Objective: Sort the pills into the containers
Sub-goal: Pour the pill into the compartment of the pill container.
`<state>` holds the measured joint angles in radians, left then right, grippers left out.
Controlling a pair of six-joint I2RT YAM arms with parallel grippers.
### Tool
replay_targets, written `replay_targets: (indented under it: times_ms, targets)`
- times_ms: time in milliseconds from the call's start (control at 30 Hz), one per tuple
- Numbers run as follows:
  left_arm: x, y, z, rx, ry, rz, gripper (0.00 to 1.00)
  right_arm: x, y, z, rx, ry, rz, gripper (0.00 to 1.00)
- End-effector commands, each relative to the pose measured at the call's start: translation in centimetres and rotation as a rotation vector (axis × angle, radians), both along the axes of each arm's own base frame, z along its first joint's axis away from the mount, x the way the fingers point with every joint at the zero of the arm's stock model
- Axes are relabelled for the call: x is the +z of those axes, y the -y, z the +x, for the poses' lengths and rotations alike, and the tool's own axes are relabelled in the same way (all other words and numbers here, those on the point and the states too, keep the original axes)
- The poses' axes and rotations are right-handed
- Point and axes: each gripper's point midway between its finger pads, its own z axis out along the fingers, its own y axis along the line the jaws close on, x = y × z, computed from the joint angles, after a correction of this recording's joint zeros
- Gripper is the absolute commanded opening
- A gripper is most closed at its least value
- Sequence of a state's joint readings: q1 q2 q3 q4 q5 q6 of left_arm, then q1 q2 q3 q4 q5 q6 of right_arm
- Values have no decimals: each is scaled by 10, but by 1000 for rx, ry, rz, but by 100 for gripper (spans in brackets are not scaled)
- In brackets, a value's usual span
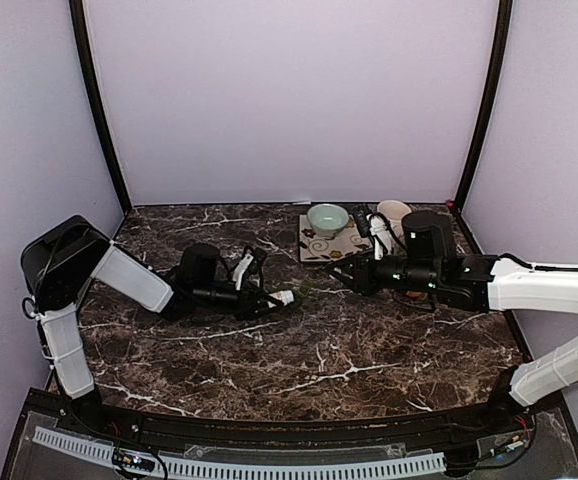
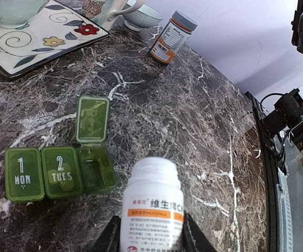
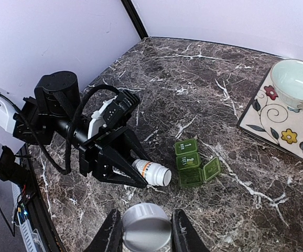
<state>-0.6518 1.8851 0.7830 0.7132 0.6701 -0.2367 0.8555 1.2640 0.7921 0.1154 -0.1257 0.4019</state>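
The containers are one green pill box [image 2: 60,173] of three compartments in a row, lying on the marble. Two lids, marked MON and TUES, are down; the third lid [image 2: 93,118] stands open and its compartment looks empty. My left gripper [image 2: 151,231] is shut on a white bottle [image 2: 152,207] with an orange label, uncapped and held low, its mouth just in front of the open compartment. From the right wrist the bottle [image 3: 151,172] points at the pill box [image 3: 191,160]. My right gripper [image 3: 146,231] is shut on the grey-white bottle cap [image 3: 146,224]. No pills show.
A floral square plate [image 2: 46,31] with a pale green bowl [image 1: 327,218] sits at the back right, a mug [image 1: 393,212] beside it. An amber bottle [image 2: 172,37] with a grey cap stands past the plate. The two arms face each other mid-table.
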Motion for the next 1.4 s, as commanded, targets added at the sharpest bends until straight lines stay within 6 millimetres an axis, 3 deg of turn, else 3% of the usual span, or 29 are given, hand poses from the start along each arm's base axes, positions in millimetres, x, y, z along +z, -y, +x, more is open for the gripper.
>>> replay_targets:
  times_ms: [0, 900, 1100, 1367]
  targets:
    - [7, 2, 13, 20, 44, -2, 0, 3, -1, 3, -10, 15, 21, 7]
    - [-1, 2, 26, 72, 37, 31, 0, -2, -1, 1, -4, 7, 18, 6]
    - [8, 2, 20, 58, 35, -12, 0, -4, -7, -2, 30, -8, 20, 6]
    - [49, 0, 1, -30, 21, -161, 0, 1, -18, -9, 103, -17, 29, 6]
